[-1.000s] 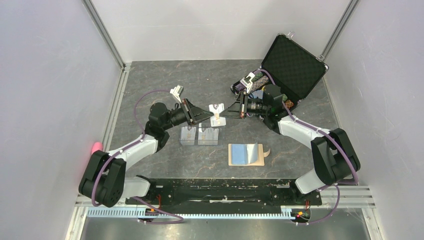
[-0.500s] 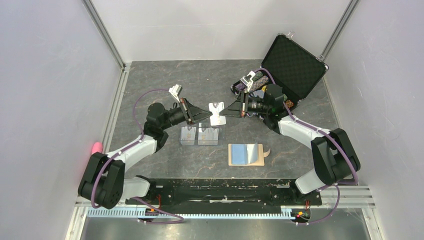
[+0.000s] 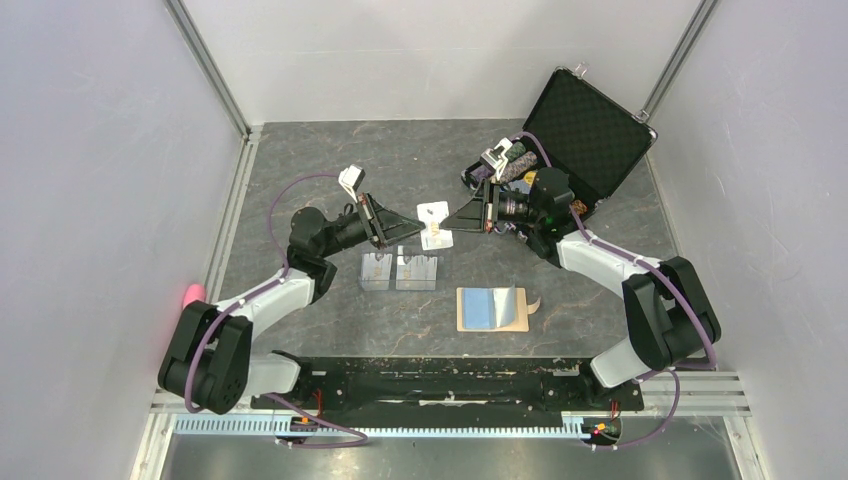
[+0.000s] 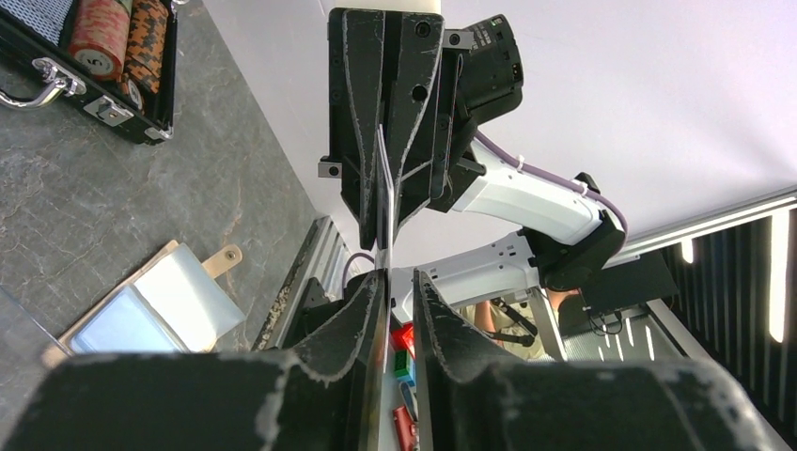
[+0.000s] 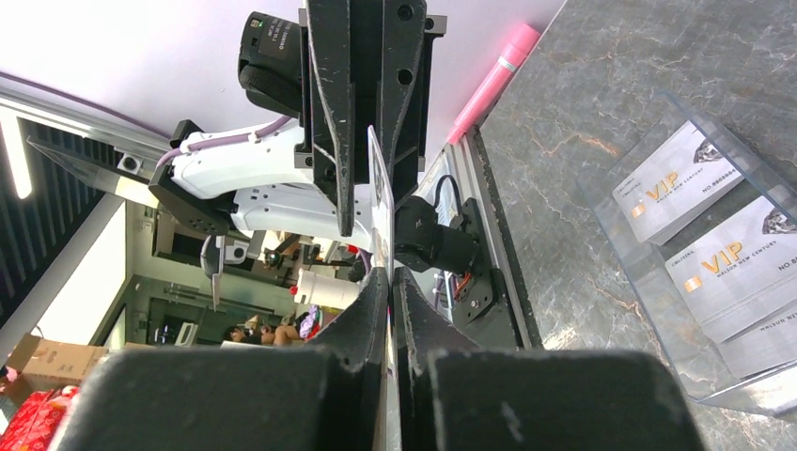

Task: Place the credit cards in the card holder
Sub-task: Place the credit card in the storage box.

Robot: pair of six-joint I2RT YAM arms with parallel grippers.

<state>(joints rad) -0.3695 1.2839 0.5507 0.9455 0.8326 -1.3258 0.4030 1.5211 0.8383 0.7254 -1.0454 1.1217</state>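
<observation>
Credit cards [image 3: 418,268] lie in a clear tray [image 3: 398,288]. Just beyond it, the left gripper [image 3: 413,229] is narrowly parted around one edge of a raised card [image 3: 433,222], though contact is unclear. The right gripper [image 3: 455,220] pinches the opposite edge tight. Nearer the bases, the card holder [image 3: 490,308] lies open.

Counter [image 3: 320,160]: dark grey marbled top. Walls [image 3: 440,60]: plain white panels on three sides, with aluminium rails [image 3: 208,70] running up the back corners. Lighting is even and diffuse. Right wrist view: bright strip [image 5: 13,155] outside the enclosure, cardboard box [image 5: 38,362] below it.
</observation>
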